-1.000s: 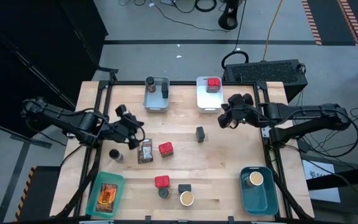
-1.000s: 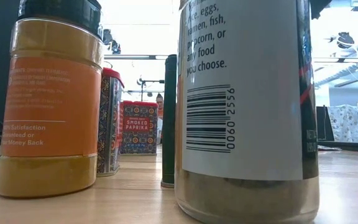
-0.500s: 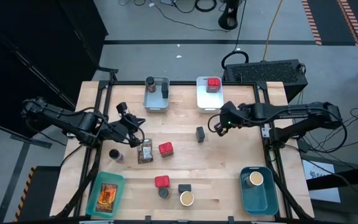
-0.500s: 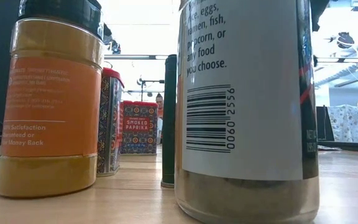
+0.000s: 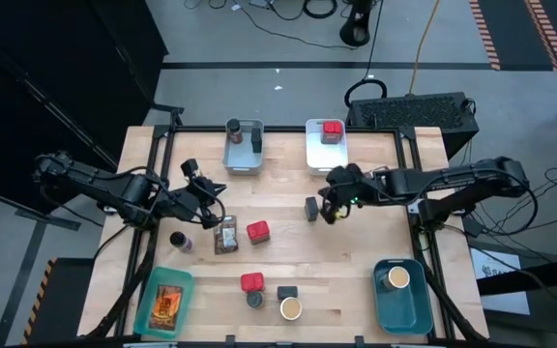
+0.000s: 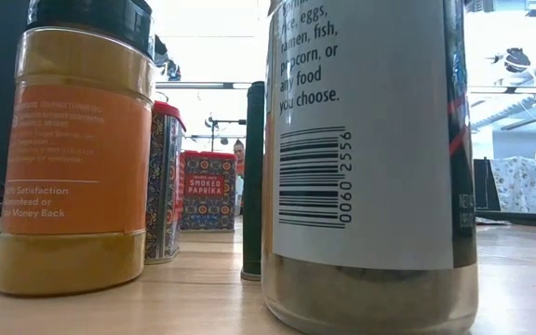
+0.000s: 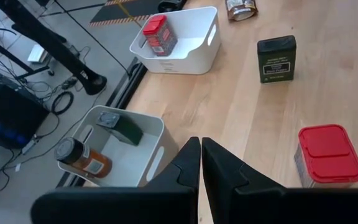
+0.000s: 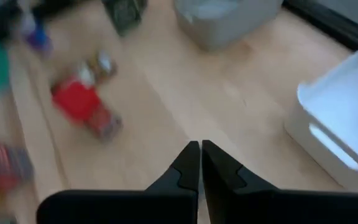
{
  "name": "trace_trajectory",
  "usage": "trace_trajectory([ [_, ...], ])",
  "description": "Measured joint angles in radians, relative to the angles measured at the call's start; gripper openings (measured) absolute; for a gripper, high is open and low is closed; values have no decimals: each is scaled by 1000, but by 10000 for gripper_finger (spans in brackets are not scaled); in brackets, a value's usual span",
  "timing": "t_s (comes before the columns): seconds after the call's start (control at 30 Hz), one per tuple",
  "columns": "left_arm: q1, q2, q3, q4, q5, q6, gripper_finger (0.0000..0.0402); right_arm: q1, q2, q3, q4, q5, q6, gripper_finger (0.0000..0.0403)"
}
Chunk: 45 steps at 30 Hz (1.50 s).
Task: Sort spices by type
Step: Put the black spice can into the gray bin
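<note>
Spices stand scattered on the wooden table. A dark tin (image 5: 310, 208) is at mid-table, with my right gripper (image 5: 329, 210) shut just to its right, above the table, nothing between its fingers. My left gripper (image 5: 207, 204) is shut and empty at the left, over a brown packet (image 5: 225, 235), near a red tin (image 5: 257, 231) and a dark jar (image 5: 180, 241). At the near edge are another red tin (image 5: 250, 281), a dark tin (image 5: 287, 293), a dark jar (image 5: 255, 300) and a tan-topped jar (image 5: 291, 309). The right wrist view is blurred.
A grey bin (image 5: 243, 145) with a jar and a dark tin and a white bin (image 5: 325, 145) with a red tin stand at the far edge. A teal bin (image 5: 165, 302) with a packet is near left. A blue bin (image 5: 399, 293) with a tan-topped jar is near right.
My right gripper has swung from beside the white bin toward the table's left and near side, dipping a little, and now stands by the dark tin at mid-table. It stays shut. No spice has moved.
</note>
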<state>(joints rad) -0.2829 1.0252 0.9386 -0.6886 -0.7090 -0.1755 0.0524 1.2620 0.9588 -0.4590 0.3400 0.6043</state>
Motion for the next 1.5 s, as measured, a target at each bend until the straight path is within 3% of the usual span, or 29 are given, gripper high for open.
trace_trajectory([
  [0.13, 3, 0, 0, 0, -17, 6, 20, 1, 65, 52, -50, 1, 48, 0],
  [0.27, 12, 0, 0, -1, -33, 1, 20, 2, 165, 195, -344, 61, 182, 0],
  [0.4, 14, 0, 0, -1, -32, 1, 20, 2, 267, 326, -570, 47, 274, 0],
  [0.63, 13, 0, 0, -2, -31, 1, 20, 7, 358, 412, -609, -62, 218, 15],
  [0.87, 13, 0, 0, -11, -29, 6, 20, 6, 402, 425, -605, -109, 290, 87],
  [1.23, 13, 0, 0, -10, -29, 33, 20, -13, 473, 425, -503, -111, 337, 260],
  [1.37, 13, 0, 0, -8, -29, 34, 20, -26, 513, 425, -544, -111, 353, 293],
  [1.5, 13, 0, 0, -8, -29, 34, 20, -34, 551, 425, -542, -130, 338, 301],
])
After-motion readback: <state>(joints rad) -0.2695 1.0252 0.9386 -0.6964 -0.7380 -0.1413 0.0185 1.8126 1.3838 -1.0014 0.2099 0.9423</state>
